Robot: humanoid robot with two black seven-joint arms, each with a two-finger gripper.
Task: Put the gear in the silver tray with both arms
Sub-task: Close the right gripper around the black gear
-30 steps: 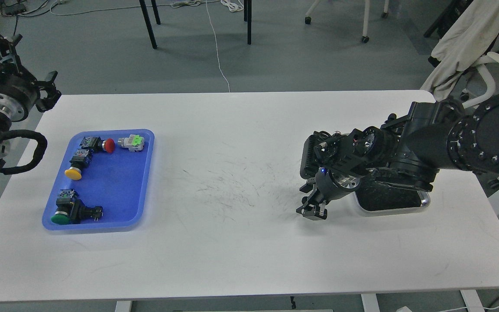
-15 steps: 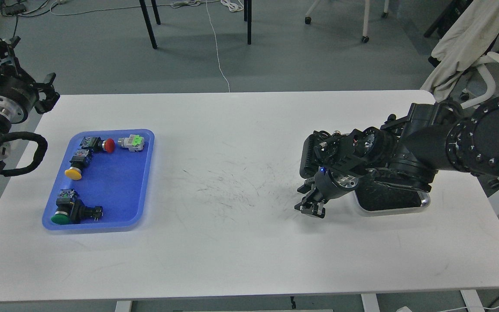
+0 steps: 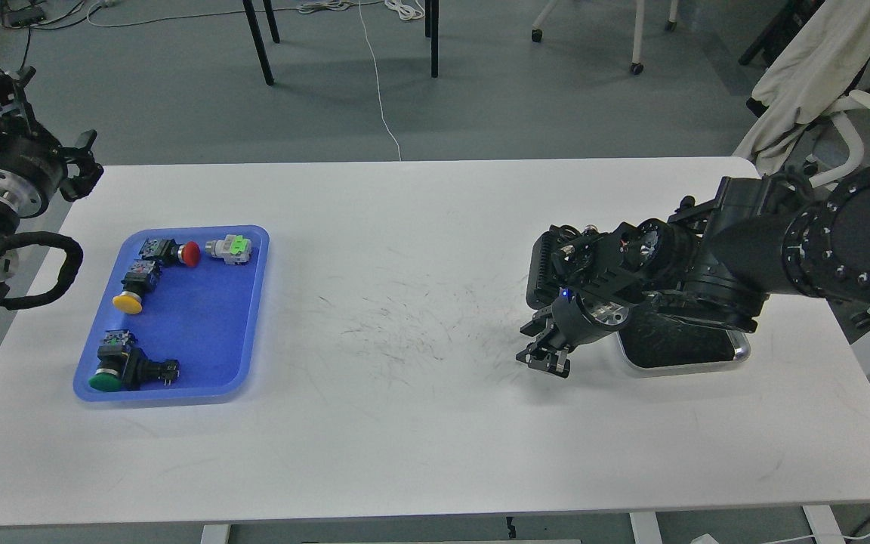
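The gear lies in the blue tray (image 3: 254, 302) at nine o'clock, nearer the left gripper (image 3: 84, 162) than the right gripper (image 3: 544, 361), whose closure I cannot tell for either; the silver tray (image 3: 741, 351) sits at three o'clock.

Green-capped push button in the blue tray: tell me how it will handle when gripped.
The green-capped push button looks rigid plastic, so probably stiff and light. Its domed cap may slip in the fingers; the blocky black body offers flatter faces. Lying on its side in the blue tray, it might pivot if nudged.
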